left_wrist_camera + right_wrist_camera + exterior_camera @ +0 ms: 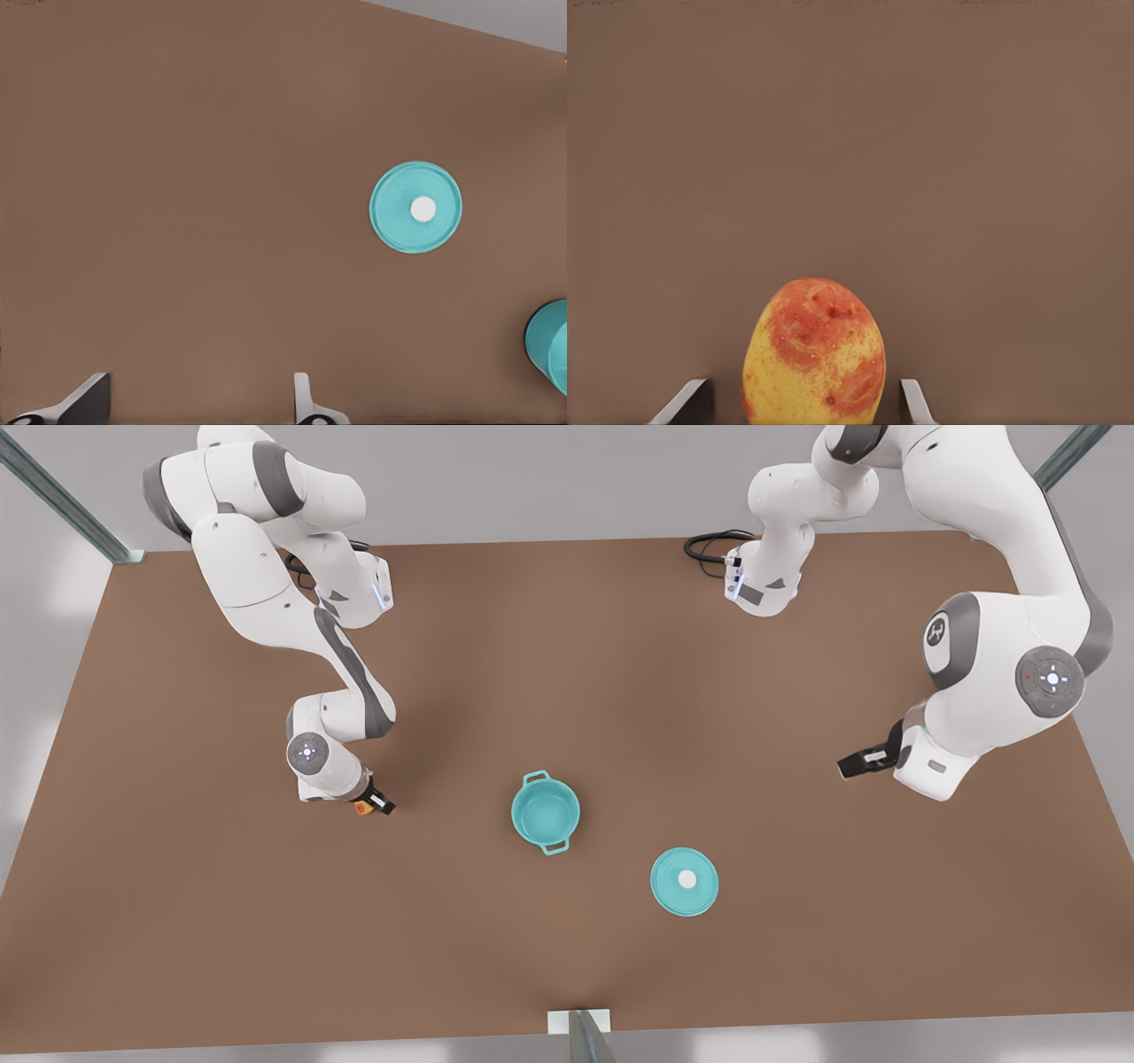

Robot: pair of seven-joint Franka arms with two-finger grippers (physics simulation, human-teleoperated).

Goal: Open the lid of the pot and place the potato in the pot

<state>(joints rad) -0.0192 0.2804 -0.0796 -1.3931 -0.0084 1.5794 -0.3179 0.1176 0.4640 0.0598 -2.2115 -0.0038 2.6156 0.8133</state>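
potato [815,354] sits between the right gripper [372,804] fingers, not yet clearly clenched, on the bench [567,646] well apart from the open pot [546,812], pot lid [684,881] already off beside it, while the released left gripper [861,762] waits, so dropping it in remains.

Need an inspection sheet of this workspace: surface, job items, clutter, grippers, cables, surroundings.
Surface: brown tabletop, flat.
Job's things: round teal pot, uncovered, upright; flat teal lid with white knob lying on the table apart from it; yellow-orange potato between the right gripper's fingers.
Clutter: nothing seen.
Grippers: right gripper open around the potato, at the front view's left; left gripper open, empty, at the front view's right.
Cables: black loop at the far edge.
Surroundings: grey floor, metal frame posts.
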